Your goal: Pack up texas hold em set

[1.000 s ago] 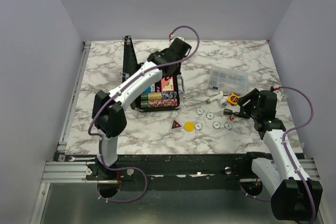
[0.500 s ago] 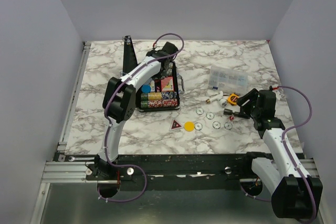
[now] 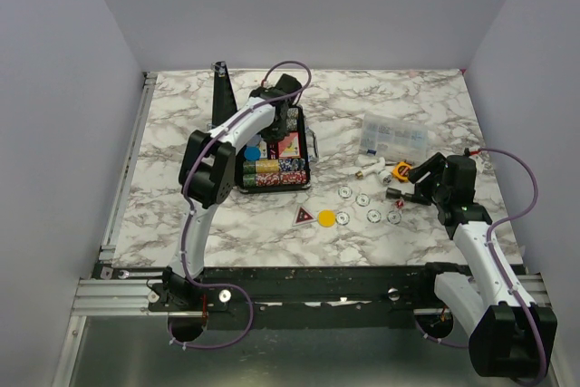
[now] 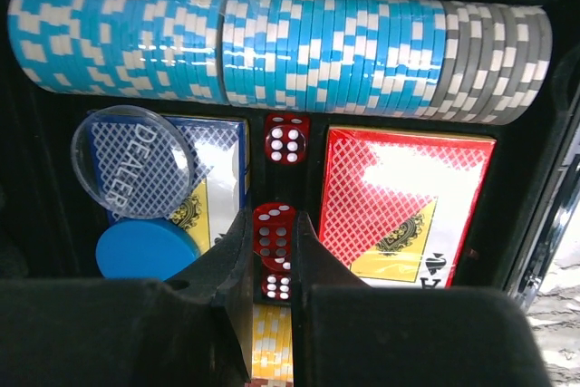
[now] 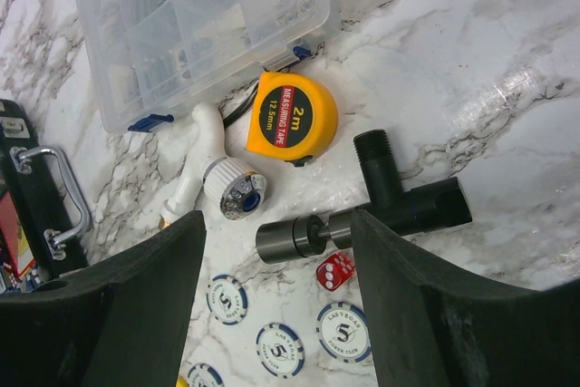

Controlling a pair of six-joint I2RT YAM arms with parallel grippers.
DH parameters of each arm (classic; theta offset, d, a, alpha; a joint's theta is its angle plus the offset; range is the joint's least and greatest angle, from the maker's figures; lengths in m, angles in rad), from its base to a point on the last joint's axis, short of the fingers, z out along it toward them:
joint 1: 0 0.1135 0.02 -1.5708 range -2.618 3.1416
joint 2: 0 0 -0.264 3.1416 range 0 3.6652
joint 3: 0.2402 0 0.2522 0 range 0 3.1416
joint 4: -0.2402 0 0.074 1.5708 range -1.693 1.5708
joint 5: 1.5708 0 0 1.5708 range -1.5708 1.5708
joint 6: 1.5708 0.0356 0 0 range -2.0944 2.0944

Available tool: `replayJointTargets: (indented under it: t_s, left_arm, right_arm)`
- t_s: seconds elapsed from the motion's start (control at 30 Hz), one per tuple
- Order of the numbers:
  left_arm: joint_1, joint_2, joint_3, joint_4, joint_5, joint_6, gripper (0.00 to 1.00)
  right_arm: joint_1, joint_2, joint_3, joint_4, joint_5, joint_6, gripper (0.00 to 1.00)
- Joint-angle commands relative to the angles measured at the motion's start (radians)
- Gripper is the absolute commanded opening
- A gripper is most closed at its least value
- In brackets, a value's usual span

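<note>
1. Case (image 3: 307,169): lies open on the far-left part of the table (image 3: 435,106), with its lid (image 3: 223,104) upright along its left side. Inside are chip rows (image 4: 272,43), a red deck (image 4: 408,201) and a blue deck (image 4: 217,178), with a column of dice (image 4: 285,140) in the slot between the decks.
2. Left gripper (image 4: 272,220): sits low inside the case, over the dice slot. The jaws are clenched to a narrow slit in which red dice show. I cannot tell whether one is pinched or only lies beneath.
3. White chips (image 3: 362,198): loose on the table, in a ragged row running left to right. They lie between the case and the right arm, toward the near edge.
4. Yellow disc (image 3: 326,217) and red triangle (image 3: 304,216): side by side at the left end of that row, just off the case's near-right corner.
5. Loose red die (image 5: 335,271): at the right end of the row, just beside the black fitting (image 5: 408,206) on its near side.
6. Right gripper (image 5: 276,217): hangs above the right part of the table, jaws released wide and grasping nothing. The die lies under the gap, closer to the right-hand finger, and the fitting's long axis crosses the same gap.
7. Assessment: the right arm is the nearer to most loose pieces, and the case lies to its left. A pinch on the die would need to clear the fitting.
</note>
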Motion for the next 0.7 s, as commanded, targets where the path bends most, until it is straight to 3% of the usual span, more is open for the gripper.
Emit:
replayJointTargets:
  t_s: [0.0, 0.67]
  left_arm:
    - [0.004, 0.038, 0.05, -0.027, 0.031, -0.013, 0.0]
    - [0.01, 0.055, 0.038, -0.073, 0.043, -0.031, 0.0]
  right_arm:
    - [0.004, 0.0, -0.017, 0.019, -0.02, -0.012, 0.68]
    - [0.006, -0.002, -0.021, 0.024, -0.027, -0.014, 0.68]
